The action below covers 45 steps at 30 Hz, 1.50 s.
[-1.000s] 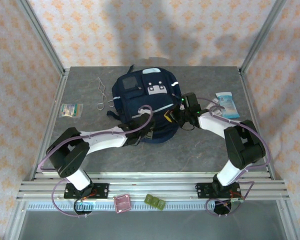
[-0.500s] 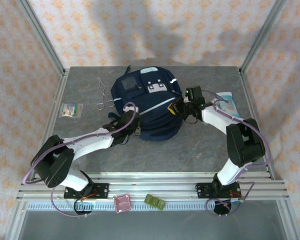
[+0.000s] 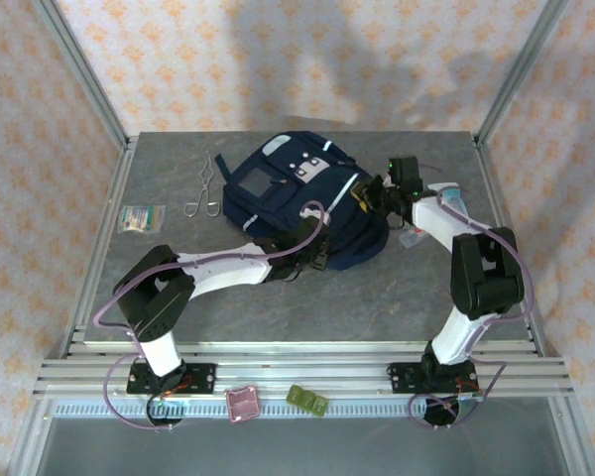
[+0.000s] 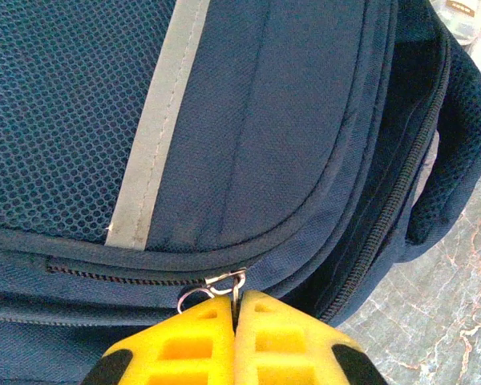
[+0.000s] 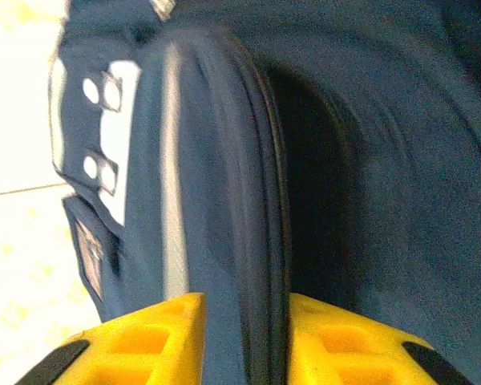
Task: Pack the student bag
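Observation:
The navy student bag (image 3: 297, 203) lies at the middle back of the table, its white-grey patch turned up and to the far side. My left gripper (image 3: 312, 260) is at the bag's near edge, shut on a metal zipper pull (image 4: 224, 285) of the bag (image 4: 248, 144). My right gripper (image 3: 374, 194) is at the bag's right side, its yellow fingers (image 5: 164, 333) clamped on a fold of the bag's zippered rim (image 5: 244, 241). A dark gap shows beside that rim.
Metal tongs (image 3: 205, 186) lie left of the bag. A small packet (image 3: 141, 218) sits at the far left. A light-blue pack (image 3: 446, 198) lies behind my right arm. A pink case (image 3: 244, 404) and a green item (image 3: 307, 400) rest on the front rail.
The bag has swung so its patch now faces up-left and has shifted rightward. Both grippers went with it, the left one moving right along the near edge, the right one moving farther back.

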Motion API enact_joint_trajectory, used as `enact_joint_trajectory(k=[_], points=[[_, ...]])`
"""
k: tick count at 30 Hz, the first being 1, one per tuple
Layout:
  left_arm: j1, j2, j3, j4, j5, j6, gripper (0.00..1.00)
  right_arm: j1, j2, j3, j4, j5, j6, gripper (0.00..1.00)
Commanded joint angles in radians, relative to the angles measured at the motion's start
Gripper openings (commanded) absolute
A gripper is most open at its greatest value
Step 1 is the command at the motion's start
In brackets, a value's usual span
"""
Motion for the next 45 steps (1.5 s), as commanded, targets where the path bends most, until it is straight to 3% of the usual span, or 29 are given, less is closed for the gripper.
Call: enact_joint_trajectory(k=[1, 7, 14, 17, 23, 25, 29, 32, 35, 40, 45], points=[[-0.006, 0.001, 0.031, 0.014, 0.025, 0.008, 0.0, 0.054, -0.111, -0.127, 0.084, -0.048, 0.058, 0.3], [-0.006, -0.009, 0.013, 0.004, -0.004, 0.014, 0.0, 0.14, -0.172, -0.224, 0.172, -0.033, 0.121, 0.27], [0.005, -0.032, -0.042, -0.005, -0.094, 0.008, 0.0, 0.148, -0.111, -0.202, 0.191, -0.018, 0.12, 0.05], [0.036, -0.06, -0.083, -0.003, -0.113, 0.001, 0.0, 0.147, -0.114, -0.203, 0.188, 0.012, 0.113, 0.0], [0.163, -0.113, -0.143, -0.036, -0.183, 0.001, 0.0, 0.147, -0.121, -0.204, 0.191, 0.041, 0.115, 0.0], [0.198, -0.135, -0.158, -0.039, -0.208, 0.001, 0.07, 0.147, -0.126, -0.208, 0.203, 0.04, 0.121, 0.0], [0.206, -0.171, -0.162, -0.039, -0.208, 0.021, 0.37, 0.148, -0.136, -0.187, 0.232, 0.013, 0.101, 0.0], [0.182, -0.195, -0.166, -0.027, -0.185, 0.029, 0.48, 0.147, -0.148, -0.165, 0.259, 0.005, 0.074, 0.15], [0.145, -0.22, -0.168, -0.02, -0.196, 0.031, 0.54, 0.148, -0.151, -0.126, 0.293, -0.011, 0.057, 0.23], [0.115, -0.243, -0.177, -0.018, -0.202, 0.011, 0.57, 0.149, -0.179, -0.082, 0.295, -0.022, 0.024, 0.24], [0.093, -0.298, -0.233, 0.071, -0.19, 0.008, 0.64, 0.147, -0.214, -0.061, 0.105, 0.048, -0.081, 0.27]])
